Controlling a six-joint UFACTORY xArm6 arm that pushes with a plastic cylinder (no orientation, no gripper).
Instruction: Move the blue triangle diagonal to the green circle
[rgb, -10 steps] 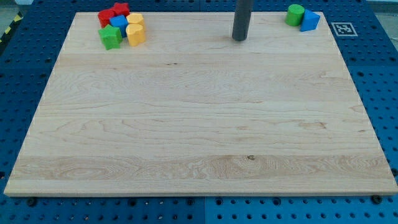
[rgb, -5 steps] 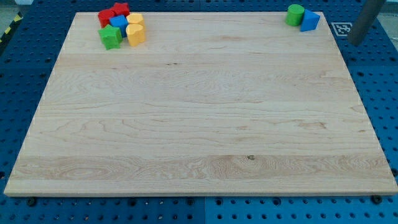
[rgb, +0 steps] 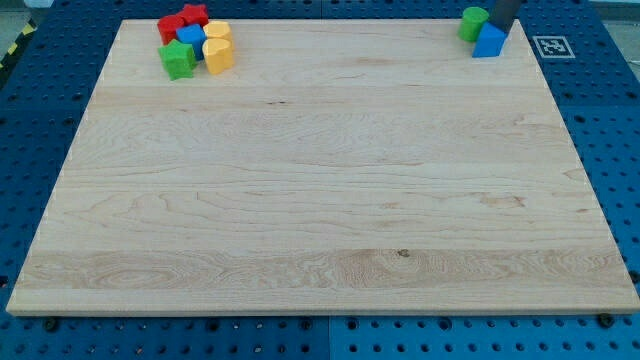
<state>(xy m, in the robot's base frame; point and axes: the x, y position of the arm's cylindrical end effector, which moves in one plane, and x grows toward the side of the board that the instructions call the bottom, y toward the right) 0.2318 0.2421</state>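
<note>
The blue triangle (rgb: 489, 41) sits at the view's top right corner of the wooden board (rgb: 320, 170), just below and to the right of the green circle (rgb: 473, 23), touching it. My tip (rgb: 501, 27) is at the blue triangle's upper right edge, right of the green circle, seemingly in contact with the triangle.
A cluster of blocks lies at the view's top left: two red blocks (rgb: 182, 20), a blue block (rgb: 190, 38), a green star-like block (rgb: 178, 59) and two yellow blocks (rgb: 217, 48). A marker tag (rgb: 551, 46) lies off the board at top right.
My tip swung from the board's top middle out past the right edge, then back to the blue triangle. The triangle has shifted slightly down and left, under the green circle's right side.
</note>
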